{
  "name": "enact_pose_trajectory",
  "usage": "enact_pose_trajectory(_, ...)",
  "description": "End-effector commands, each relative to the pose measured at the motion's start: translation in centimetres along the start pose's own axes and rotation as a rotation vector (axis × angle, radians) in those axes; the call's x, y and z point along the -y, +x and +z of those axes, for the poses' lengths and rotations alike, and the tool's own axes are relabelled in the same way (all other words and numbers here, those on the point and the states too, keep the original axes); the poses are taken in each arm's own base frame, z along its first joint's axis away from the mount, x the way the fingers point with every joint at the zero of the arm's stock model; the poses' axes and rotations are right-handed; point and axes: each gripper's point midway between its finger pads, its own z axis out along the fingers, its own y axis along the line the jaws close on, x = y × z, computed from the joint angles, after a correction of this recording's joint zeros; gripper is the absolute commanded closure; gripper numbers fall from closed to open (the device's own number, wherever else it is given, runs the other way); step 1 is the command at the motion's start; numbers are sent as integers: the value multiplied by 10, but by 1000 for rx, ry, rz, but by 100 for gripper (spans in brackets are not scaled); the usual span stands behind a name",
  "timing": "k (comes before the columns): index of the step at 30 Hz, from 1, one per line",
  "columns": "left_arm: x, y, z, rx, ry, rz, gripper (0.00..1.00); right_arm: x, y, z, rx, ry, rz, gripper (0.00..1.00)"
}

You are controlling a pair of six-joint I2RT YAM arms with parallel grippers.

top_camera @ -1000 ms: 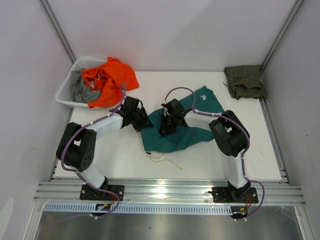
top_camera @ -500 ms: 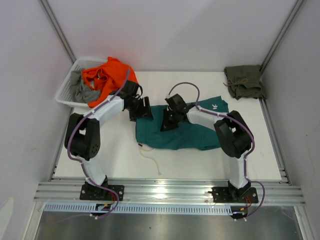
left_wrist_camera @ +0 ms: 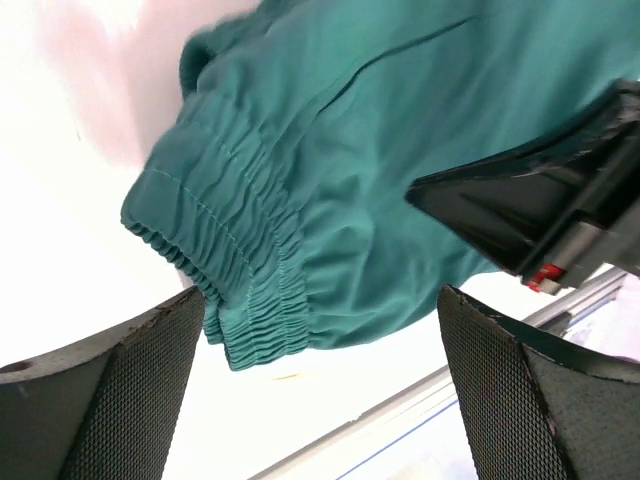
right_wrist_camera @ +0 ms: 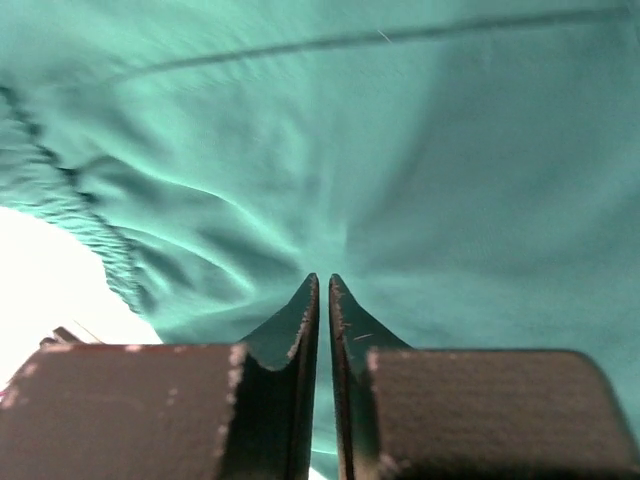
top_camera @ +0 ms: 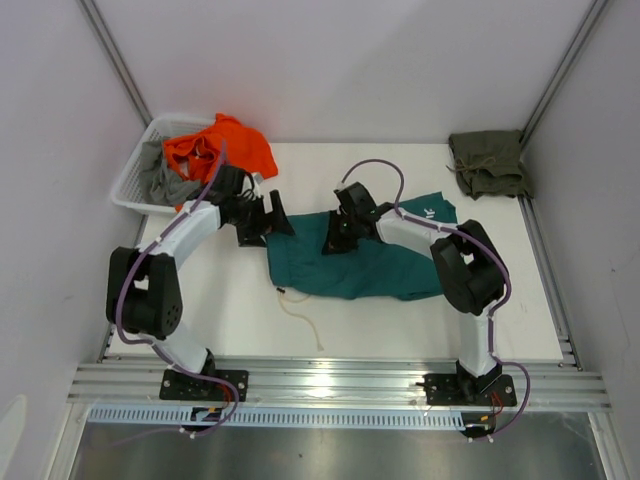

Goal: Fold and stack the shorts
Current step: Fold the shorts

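Teal shorts (top_camera: 380, 265) lie spread mid-table; olive shorts (top_camera: 488, 163) sit folded at the far right corner.
Left gripper (top_camera: 268, 218) is spread wide just left of the teal waistband, holding nothing. Right gripper (top_camera: 336, 240) has fingers nearly together, holding nothing just above the teal cloth. The cord (top_camera: 300, 318) trails toward the near side.
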Motion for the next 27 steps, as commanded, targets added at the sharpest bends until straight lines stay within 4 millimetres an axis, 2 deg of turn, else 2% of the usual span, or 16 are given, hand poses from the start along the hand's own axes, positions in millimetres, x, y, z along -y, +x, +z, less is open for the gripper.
enact_pose_trajectory(1, 27, -17, -26, 78, 131, 93, 1, -37, -44, -22, 136, -91, -48, 89)
enact_pose_trajectory(4, 34, -25, -24, 85, 164, 109, 1, -52, -65, -35, 204, -148, -82, 79)
enact_pose_trajectory(5, 32, -26, -22, 77, 154, 100, 1, -53, -68, -35, 210, -160, -84, 72)
enact_pose_trajectory(6, 31, -30, -20, 78, 141, 94, 2, -58, -75, -37, 221, -178, -90, 71)
enact_pose_trajectory(8, 20, -32, -18, 82, 98, 60, 3, -58, -82, -32, 210, -203, -79, 67)
enact_pose_trajectory(9, 13, -32, -19, 87, 88, 37, 3, -66, -90, -35, 219, -227, -80, 65)
enact_pose_trajectory(13, -12, -29, -25, 125, 64, -33, 5, -86, -95, -33, 209, -277, -103, 57)
enact_pose_trajectory(17, -19, -31, -35, 166, 82, -23, 5, -102, -91, -27, 192, -335, -145, 37)
enact_pose_trajectory(19, -22, -32, -38, 180, 79, -23, 6, -101, -93, -17, 189, -348, -167, 30)
enact_pose_trajectory(20, -21, -34, -42, 205, 84, -19, 6, -102, -101, -17, 201, -360, -202, 29)
enact_pose_trajectory(21, -21, -31, -43, 210, 97, -24, 6, -102, -100, -14, 183, -381, -220, 28)
enact_pose_trajectory(22, -22, -36, -47, 239, 110, -28, 6, -90, -104, -3, 165, -385, -222, 27)
enact_pose_trajectory(24, -21, -32, -54, 257, 155, -50, 7, -91, -114, -5, 171, -438, -306, 27)
enact_pose_trajectory(26, -12, -35, -62, 297, 195, -33, 7, -79, -122, -1, 185, -431, -363, 25)
enact_pose_trajectory(27, -20, -37, -69, 321, 196, -47, 7, -76, -128, 0, 208, -424, -435, 24)
